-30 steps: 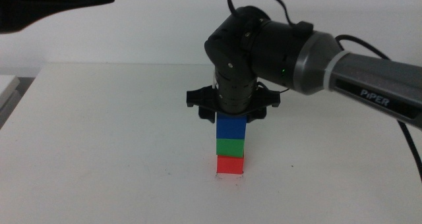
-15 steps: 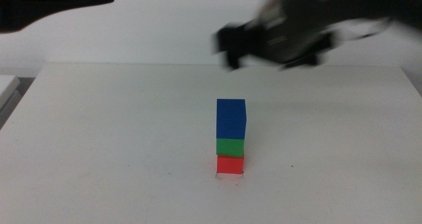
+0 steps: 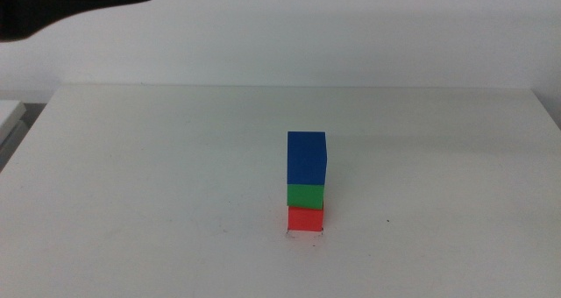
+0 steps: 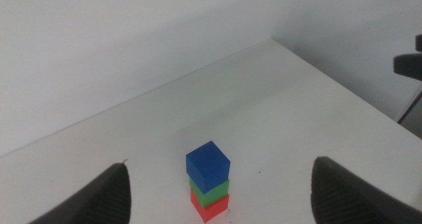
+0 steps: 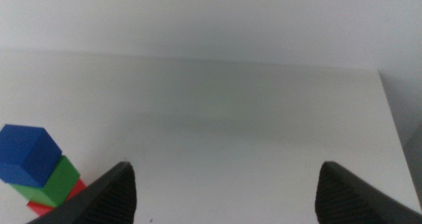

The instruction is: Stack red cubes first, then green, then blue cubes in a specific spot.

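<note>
1. Above the counter, the left pincer [image 4: 217, 197] hangs with its two dark jaws spread wide and nothing between them; the stack lies ahead of it, well apart from both jaws.
2. Right pincer [image 5: 224, 194]: jaws likewise spread wide and empty, well clear of the stack, which shows only at the edge of its wrist view.
3. Only part of the left pincer appears in the middle view.
4. Blue cube [image 3: 307, 157]: top of the stack, resting on the green cube [image 3: 306, 195].
5. Red cube [image 3: 305, 218]: bottom of the stack, standing on the marked spot [image 3: 305, 234], whose tiny dark ticks show at its base.
6. White counter [image 3: 158, 175]: carries the stack near its middle.
</note>
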### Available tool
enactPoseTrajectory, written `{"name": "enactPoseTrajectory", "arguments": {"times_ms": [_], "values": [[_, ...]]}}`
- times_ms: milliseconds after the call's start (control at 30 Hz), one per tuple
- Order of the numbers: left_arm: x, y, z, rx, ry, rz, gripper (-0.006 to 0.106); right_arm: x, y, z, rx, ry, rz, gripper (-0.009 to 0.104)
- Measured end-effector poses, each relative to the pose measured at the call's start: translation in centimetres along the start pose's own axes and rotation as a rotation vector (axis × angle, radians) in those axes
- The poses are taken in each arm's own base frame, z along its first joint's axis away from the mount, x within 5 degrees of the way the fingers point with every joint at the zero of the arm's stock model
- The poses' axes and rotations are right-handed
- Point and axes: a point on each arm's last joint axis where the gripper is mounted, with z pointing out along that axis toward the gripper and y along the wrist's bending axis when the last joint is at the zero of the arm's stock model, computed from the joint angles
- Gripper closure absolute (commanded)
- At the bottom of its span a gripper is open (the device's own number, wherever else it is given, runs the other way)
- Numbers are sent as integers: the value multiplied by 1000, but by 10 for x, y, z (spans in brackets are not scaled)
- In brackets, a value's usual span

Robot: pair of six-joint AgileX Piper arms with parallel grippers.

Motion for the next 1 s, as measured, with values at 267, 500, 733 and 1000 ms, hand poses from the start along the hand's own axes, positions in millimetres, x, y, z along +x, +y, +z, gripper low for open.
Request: {"name": "enactPoseTrajectory", "arguments": {"times_ms": [267,500,733,1000], "values": [[0,1,0,-7,0,4,8,15,-7,-8,10,-61,-15,16],[0,1,-2,-11,-7,7,8,15,-7,-8,8,-68,-20,16],[33,10,2,-74,-88,49,8,16,-6,-8,0,-73,-7,16],[151,36,37,-203,-50,-59,8,66,-11,3,26,-194,8,16]]}}
